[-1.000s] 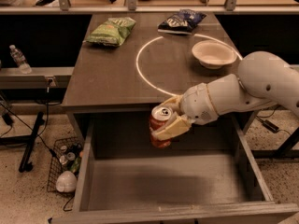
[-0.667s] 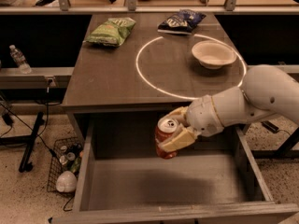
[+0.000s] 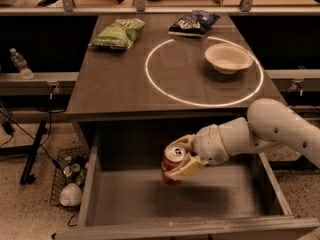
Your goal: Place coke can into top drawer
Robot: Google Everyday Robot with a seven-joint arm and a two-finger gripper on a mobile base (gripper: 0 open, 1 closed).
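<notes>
lower than a second before, the gripper (image 3: 176,160) had carried the coke can (image 3: 171,168) down from table-edge height into the mouth of the top drawer (image 3: 225,199), and the arm's white elbow had dropped and slid left.

behind and above the gripper stretched the grey table (image 3: 120,89), marked with a ring of light. directly beneath the gripper lay the drawer, pulled out, its flat floor bare. the arm (image 3: 280,129) reached in from the gripper's right, over the drawer's right wall. far behind the gripper sat a white bowl (image 3: 228,58), a green chip bag (image 3: 118,33) and a blue chip bag (image 3: 192,23).

the gripper's fingers were clamped on the can, one above and one below. they held it tilted, silver top facing up and slightly right. the can hung near the drawer's middle and appeared clear of the floor.

the step in hand looked like the descent into the drawer. the next move probably called for lowering until the can's base met the floor, righting it if possible, then parting the fingers and lifting away without tipping it.
</notes>
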